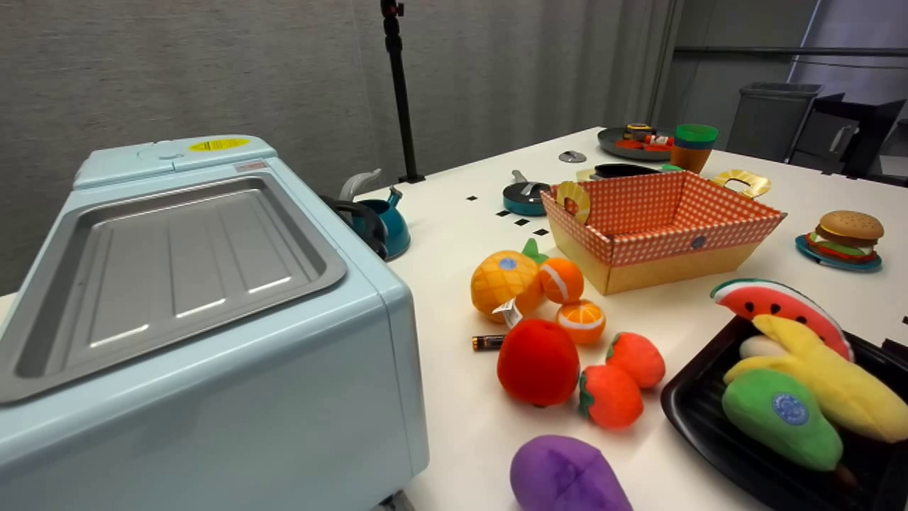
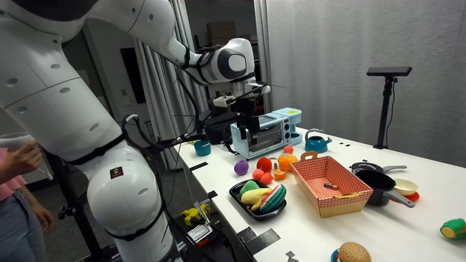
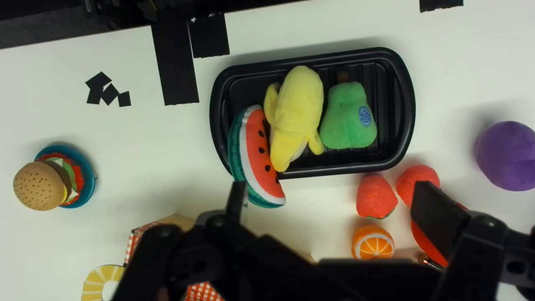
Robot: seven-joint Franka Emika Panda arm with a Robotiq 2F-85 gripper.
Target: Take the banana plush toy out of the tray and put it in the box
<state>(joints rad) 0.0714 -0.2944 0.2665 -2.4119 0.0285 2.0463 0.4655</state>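
My gripper (image 3: 334, 204) has its fingers apart, low in the wrist view. I see the banana (image 3: 299, 109) in the tray (image 3: 334, 170), upper centre; the box (image 3: 204, 292), lower left.

Banana plush toy (image 3: 299, 108) in the tray (image 3: 406, 108) between watermelon slice (image 3: 256, 154) and pear (image 3: 347, 119), battery (image 2: 330, 186) in the nearby box (image 2: 342, 210)

A white table (image 2: 407, 233) carries the box (image 1: 681, 273), with the black tray (image 3: 386, 98) off one long side of it and a dark pot (image 2: 378, 193) off the opposite one. The pineapple plush (image 1: 500, 287) lies just beside one handled end of the box; well beyond that end stand a blue kettle (image 2: 316, 145) and a light-blue toaster oven (image 2: 265, 138). Off its other handled end rests a blue plate (image 3: 89, 179). Near a corner of the box lie an orange half (image 1: 583, 323) and two strawberry plushes (image 1: 611, 396).
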